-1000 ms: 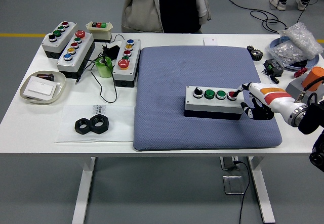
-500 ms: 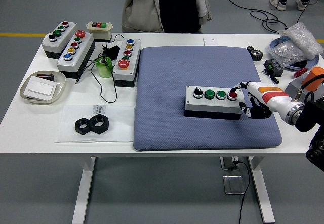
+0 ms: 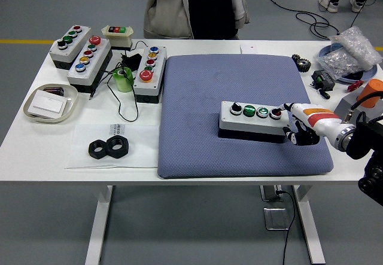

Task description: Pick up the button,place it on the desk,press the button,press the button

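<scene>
Right hand (image 3: 297, 127) at right end of button box (image 3: 252, 120), one finger stretched onto red button (image 3: 276, 113), other fingers curled under, grasping nothing; forearm low, reaching in from right edge, wrist roughly level. Box flat on blue mat (image 3: 239, 114) on bench (image 3: 179, 157), so pick and place look done; pressing in hand, probably one of the two presses, which one cannot be told. Left arm out of view; person (image 3: 194, 5) at far side, hands unseen.
</scene>
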Motion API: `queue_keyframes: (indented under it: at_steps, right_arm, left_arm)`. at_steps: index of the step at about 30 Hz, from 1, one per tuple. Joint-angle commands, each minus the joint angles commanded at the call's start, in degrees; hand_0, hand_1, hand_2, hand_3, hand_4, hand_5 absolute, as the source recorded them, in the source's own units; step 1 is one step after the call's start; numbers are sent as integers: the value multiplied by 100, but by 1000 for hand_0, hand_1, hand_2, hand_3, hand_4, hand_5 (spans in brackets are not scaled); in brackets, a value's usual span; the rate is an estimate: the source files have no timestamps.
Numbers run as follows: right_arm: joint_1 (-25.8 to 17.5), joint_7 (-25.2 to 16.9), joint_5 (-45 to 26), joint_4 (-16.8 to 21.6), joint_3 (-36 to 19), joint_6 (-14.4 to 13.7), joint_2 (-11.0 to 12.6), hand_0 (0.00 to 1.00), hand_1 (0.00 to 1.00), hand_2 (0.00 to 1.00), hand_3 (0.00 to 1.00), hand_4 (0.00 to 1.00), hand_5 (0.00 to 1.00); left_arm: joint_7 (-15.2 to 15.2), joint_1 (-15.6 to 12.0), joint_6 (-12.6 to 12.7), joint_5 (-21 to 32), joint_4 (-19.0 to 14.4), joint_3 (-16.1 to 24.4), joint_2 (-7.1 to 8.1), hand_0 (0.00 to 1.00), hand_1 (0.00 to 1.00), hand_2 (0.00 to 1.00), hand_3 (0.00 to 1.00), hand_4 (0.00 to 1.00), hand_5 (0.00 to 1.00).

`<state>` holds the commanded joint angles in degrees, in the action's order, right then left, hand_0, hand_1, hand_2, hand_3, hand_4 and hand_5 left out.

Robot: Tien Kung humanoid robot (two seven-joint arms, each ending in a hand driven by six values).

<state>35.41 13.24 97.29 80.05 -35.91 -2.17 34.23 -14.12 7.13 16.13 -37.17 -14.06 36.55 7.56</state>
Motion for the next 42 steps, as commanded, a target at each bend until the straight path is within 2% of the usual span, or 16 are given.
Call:
queue_keyframes:
  at_steps: [4, 9, 14, 26, 33, 42]
  right_arm:
    - [-5, 16, 22, 20, -19, 11, 20, 214, 2, 111, 786, 562, 2]
    - [-54, 2, 94, 264, -302, -144, 83, 214, 2, 111, 786, 562, 2]
    - [30, 17, 123, 443, -282, -173, 61, 214, 2, 111, 786, 563, 2]
    - [185, 53, 124, 89, 9, -112, -283, 214, 2, 111, 786, 570, 2]
    - [115, 67, 106, 37, 9, -72, -284, 214, 2, 111, 785, 572, 2]
    - [9, 74, 136, 174, 15, -74, -234, 214, 2, 111, 785, 573, 2]
  left_arm:
    - [1, 1, 1, 4, 0, 1, -1, 683, 643, 740, 785, 690, 998]
    - [5, 1, 2, 21, 2, -3, -2, 683, 643, 740, 785, 690, 998]
    - [-2, 7, -2, 14, -1, 2, 0, 683, 643, 738, 785, 690, 998]
    - [-3, 21, 3, 45, -6, -27, 3, 683, 644, 738, 785, 692, 998]
    - [-4, 19, -2, 36, -5, -22, 6, 683, 643, 737, 783, 693, 998]
    - [-31, 1, -11, -43, -4, 37, 3, 683, 642, 737, 785, 698, 998]
